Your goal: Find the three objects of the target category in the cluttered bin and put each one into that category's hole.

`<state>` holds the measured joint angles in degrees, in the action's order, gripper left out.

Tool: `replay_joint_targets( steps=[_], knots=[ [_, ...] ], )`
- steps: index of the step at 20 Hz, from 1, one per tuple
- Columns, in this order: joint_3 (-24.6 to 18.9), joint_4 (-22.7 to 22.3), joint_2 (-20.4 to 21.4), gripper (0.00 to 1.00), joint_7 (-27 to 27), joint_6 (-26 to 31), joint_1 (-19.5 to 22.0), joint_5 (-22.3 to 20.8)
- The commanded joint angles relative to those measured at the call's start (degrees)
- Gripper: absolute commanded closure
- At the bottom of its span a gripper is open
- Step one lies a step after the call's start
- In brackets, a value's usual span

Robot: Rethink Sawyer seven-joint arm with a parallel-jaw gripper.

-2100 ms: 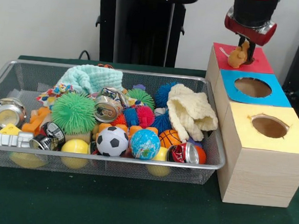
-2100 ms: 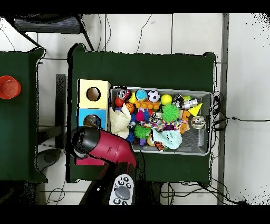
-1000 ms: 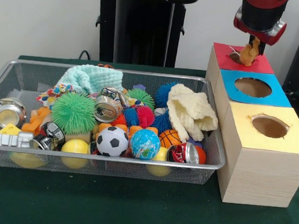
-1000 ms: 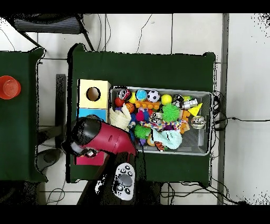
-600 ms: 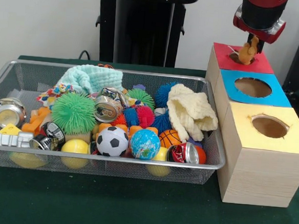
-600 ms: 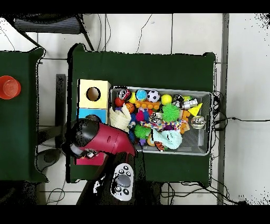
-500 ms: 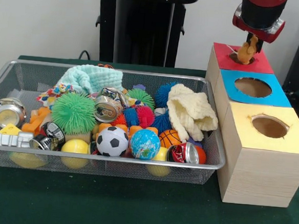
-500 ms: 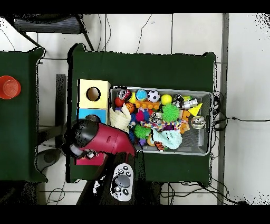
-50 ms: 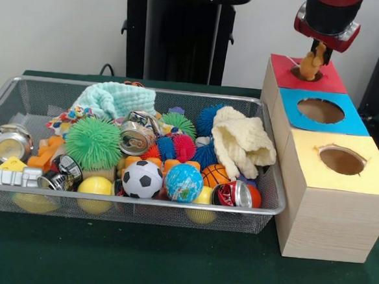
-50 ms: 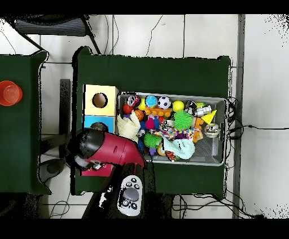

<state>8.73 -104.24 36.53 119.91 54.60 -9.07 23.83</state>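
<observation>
Across the green table (image 9: 167, 270), the wire bin (image 9: 126, 206) is sitting w/ its clutter just beside a row of three wooden boxes: yellow-topped box (image 9: 339, 191), blue-topped box (image 9: 321, 112) and red-topped box (image 9: 308, 75), each w/ a round hole. Overhead, the red arm (image 10: 110, 149) is covering the red box, so only the front view is showing the drop point.

Bin contents are lying heaped: mint cloth (image 9: 114, 99), cream knit glove (image 9: 241, 142), green spiky ball (image 9: 94, 142), soccer ball (image 9: 142, 178), globe ball (image 9: 183, 182), crushed can (image 9: 136, 137), red soda can (image 9: 232, 194).

Gripper (image 9: 316, 56) is hanging right over the red box's hole, jaws closed narrowly on the orange toy (image 9: 311, 65), which is dangling w/ its lower end at or just inside the hole rim.

Handling, as a guess: toy is looking like soft rubber or plush, light, squashy, irregular in shape, prob. not fragile. Pinching it at its upper part is working here bc the bulk is hanging straight down into the opening. Being soft, it may be catching on the hole edge or clinging to the pads on release.
</observation>
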Motion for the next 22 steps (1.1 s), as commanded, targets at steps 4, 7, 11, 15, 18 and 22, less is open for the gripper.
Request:
replay_joint_targets(
  steps=[4, 7, 11, 15, 18, 22],
  knots=[
    [-4.23, -4.01, 0.76, 1.00, 6.67, 3.13, 0.76, -0.75],
    [-4.48, -4.33, 0.95, 1.00, 6.66, 3.79, 0.77, -0.93],
    [-4.54, -3.84, 1.09, 1.00, 6.50, 4.50, 0.71, -1.55],
    [-4.76, -4.04, 1.40, 0.00, 5.88, 3.53, 0.39, -1.73],
    [-5.02, -4.16, 1.56, 0.00, 5.38, 3.19, 0.38, -1.73],
    [-5.36, -3.66, 1.42, 0.00, 5.20, 3.76, 0.50, -1.78]
  ],
)
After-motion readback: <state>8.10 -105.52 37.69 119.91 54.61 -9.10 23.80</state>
